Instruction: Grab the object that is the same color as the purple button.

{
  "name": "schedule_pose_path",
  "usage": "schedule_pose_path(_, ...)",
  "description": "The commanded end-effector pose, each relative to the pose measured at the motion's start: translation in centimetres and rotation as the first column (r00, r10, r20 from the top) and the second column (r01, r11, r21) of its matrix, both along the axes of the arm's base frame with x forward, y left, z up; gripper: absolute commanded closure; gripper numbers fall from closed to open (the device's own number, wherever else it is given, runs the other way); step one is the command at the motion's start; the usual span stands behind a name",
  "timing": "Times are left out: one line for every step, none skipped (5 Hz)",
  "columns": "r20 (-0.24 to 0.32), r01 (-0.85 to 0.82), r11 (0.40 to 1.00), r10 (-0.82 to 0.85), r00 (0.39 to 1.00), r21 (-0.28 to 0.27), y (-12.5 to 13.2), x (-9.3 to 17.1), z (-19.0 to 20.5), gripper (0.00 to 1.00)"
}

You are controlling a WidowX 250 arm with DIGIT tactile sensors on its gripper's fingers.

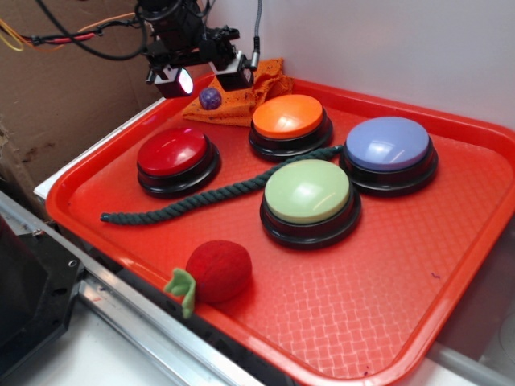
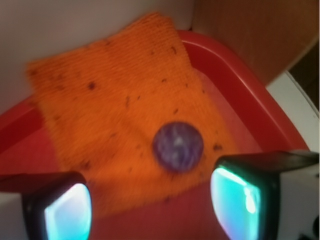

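Wrist view puts the small mottled purple ball (image 2: pixel 178 147) on the speckled orange knitted cloth (image 2: pixel 110 90), just ahead of my gripper (image 2: pixel 150 200) and slightly right of centre between my fingers (image 2: pixel 67 210). My jaws stand wide apart, holding and touching nothing. Being round, the ball offers no long axis.

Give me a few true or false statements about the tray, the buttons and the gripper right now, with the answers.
1. The purple ball lies on the orange cloth. True.
2. The gripper is shut on the ball. False: its fingers are apart and the ball lies free between and beyond them.
3. The dark rope passes between the buttons. True.
4. The purple button is next to the red button. False: it sits at the other side, beside the orange button and green button.
5. The red plush ball sits on the cloth. False: it sits on the tray near the front edge.
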State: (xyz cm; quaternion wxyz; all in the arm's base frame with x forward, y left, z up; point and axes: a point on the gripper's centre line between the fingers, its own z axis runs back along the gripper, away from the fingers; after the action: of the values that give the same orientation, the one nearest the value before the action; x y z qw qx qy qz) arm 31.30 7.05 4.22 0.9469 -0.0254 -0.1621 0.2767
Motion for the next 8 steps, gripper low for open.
schedule_pose_path(0.021, -0.019, 0.999, 0.018, 1.0, 0.027, 1.8, 1.8, 0.7, 0.0)
schedule_pose_path(-0.01, -0.035, 0.999, 0.035, 0.999, 0.025, 2.1, 1.8, -0.1, 0.0)
schedule_pose_path(-0.027, -0.047, 0.998, 0.048, 0.998, 0.035, 2.1, 1.8, -0.5, 0.52)
schedule_pose_path(-0.037, -0.048, 0.998, 0.049, 0.998, 0.035, 2.1, 1.9, -0.4, 1.0)
schedule_pose_path(-0.059, -0.052, 0.997, 0.055, 0.997, 0.056, 2.0, 1.8, -0.2, 1.0)
schedule_pose_path(-0.13, 0.054, 0.997, -0.047, 0.99, 0.056, 0.7, 1.3, 2.1, 1.0)
schedule_pose_path(-0.185, 0.117, 0.986, -0.094, 0.978, 0.117, -1.3, 0.9, 5.0, 1.0)
schedule_pose_path(-0.221, 0.235, 0.971, -0.221, 0.95, 0.042, -5.2, -0.3, 8.8, 1.0)
